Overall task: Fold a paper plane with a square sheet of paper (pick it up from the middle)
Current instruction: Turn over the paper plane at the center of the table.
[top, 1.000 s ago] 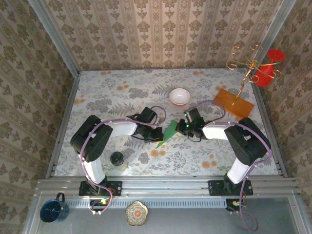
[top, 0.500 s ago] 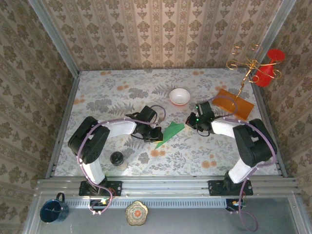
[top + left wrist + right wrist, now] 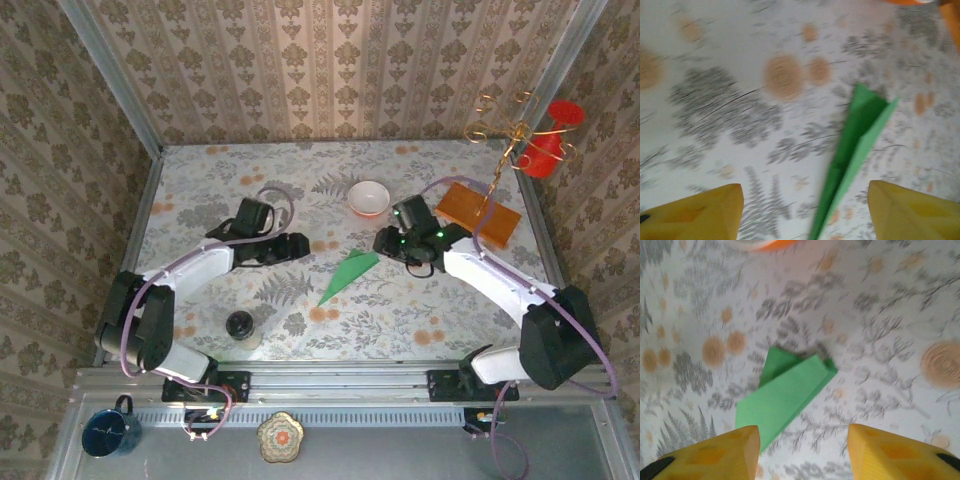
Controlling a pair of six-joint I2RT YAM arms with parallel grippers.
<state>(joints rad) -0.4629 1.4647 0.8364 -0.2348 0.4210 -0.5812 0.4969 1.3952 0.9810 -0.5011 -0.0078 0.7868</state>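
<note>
The square sheet of paper is folded into the paper plane (image 3: 348, 275), a narrow green pointed dart lying loose on the flowered table, its point toward the near left. My left gripper (image 3: 297, 246) stands open to the plane's left, apart from it. In the left wrist view the plane (image 3: 856, 142) lies between and beyond the yellow fingertips (image 3: 705, 215). To the plane's upper right, my right gripper (image 3: 384, 243) is also open with nothing in it. The right wrist view has the plane's wide tail end (image 3: 785, 395) just ahead of the left fingertip (image 3: 715, 455).
A white bowl (image 3: 368, 198) stands behind the plane. An orange-brown wooden board (image 3: 480, 212) with a gold wire stand (image 3: 508, 130) and a red piece (image 3: 550, 138) are at the back right. A black jar (image 3: 240, 325) sits near the front left.
Both grippers have opened and let go of the plane. The left arm has drawn back to the left, the right arm up and to the right. The plane now lies flat on the table.
</note>
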